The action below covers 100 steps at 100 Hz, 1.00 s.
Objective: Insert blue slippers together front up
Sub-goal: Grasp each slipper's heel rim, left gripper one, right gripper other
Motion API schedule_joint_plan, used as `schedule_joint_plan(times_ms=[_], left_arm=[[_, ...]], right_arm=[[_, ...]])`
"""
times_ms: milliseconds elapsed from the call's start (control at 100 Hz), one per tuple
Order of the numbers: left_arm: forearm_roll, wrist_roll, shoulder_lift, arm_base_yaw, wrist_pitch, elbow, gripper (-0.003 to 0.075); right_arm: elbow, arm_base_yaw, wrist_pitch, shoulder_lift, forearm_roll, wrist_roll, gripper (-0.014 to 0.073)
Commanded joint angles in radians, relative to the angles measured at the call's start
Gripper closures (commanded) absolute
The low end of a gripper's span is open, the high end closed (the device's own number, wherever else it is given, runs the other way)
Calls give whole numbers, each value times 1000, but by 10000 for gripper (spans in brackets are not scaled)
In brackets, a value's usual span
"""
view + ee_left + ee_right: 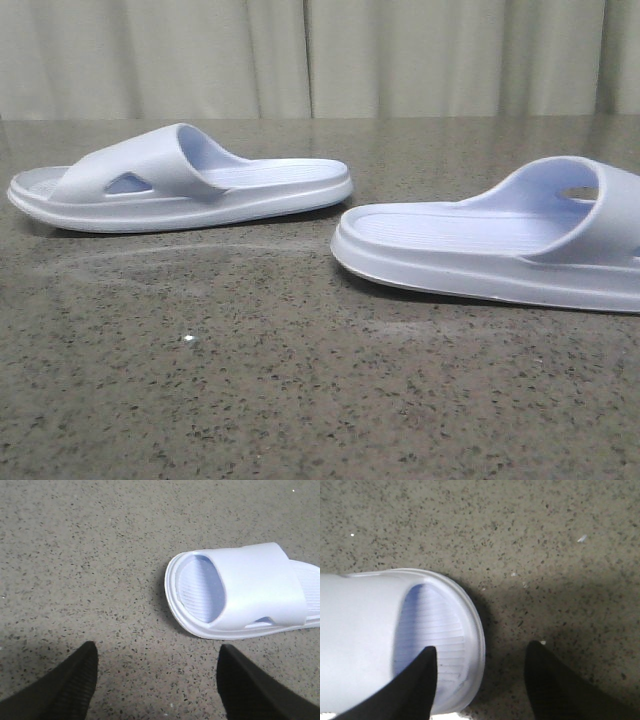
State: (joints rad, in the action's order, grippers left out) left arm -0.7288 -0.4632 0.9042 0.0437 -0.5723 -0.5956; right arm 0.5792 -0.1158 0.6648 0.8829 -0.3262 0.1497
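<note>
Two pale blue slippers lie flat on the speckled table. In the front view one slipper [180, 180] lies at the left and the other slipper [500, 245] at the right, cut off by the frame edge. Neither gripper shows in the front view. In the left wrist view my left gripper [156, 652] is open and empty above bare table, just short of the toe end of the left slipper [245, 592]. In the right wrist view my right gripper [481, 655] is open. One finger [415, 685] is over the toe end of the right slipper [395, 635]; the other is over the table.
The dark speckled stone table [300, 380] fills the views. A pale curtain [320, 55] hangs behind its far edge. Small white flecks lie on the table surface [581, 538].
</note>
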Motion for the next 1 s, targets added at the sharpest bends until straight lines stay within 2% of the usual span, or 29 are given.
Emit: schedule_joint_plan(times_ms=[0, 260, 330, 450, 520, 600, 730, 819, 989], left_arm=[[-78, -45, 15, 0, 26, -44, 263], [-80, -61, 24, 0, 19, -56, 263], [-80, -63, 24, 0, 16, -56, 263], [-80, -65, 24, 0, 16, -56, 264], [-80, -65, 24, 0, 15, -56, 264], [-80, -67, 27, 0, 7, -56, 264], [-88, -88, 57, 0, -36, -73, 264], [-106, -106, 100, 0, -57, -101, 264], [-236, -195, 216, 7, -130, -171, 265]], right_arm=[[32, -5, -58, 38, -30, 35, 254], [32, -30, -101, 143, -159, 139, 267], [32, -63, -74, 169, -254, 237, 295], [32, -143, 2, 219, -503, 454, 321], [41, -196, 85, 257, -567, 530, 346], [53, -241, 162, 290, -595, 555, 427], [67, -260, 186, 297, -620, 574, 704], [69, -260, 198, 297, -620, 574, 694], [69, -260, 190, 297, -620, 574, 694]])
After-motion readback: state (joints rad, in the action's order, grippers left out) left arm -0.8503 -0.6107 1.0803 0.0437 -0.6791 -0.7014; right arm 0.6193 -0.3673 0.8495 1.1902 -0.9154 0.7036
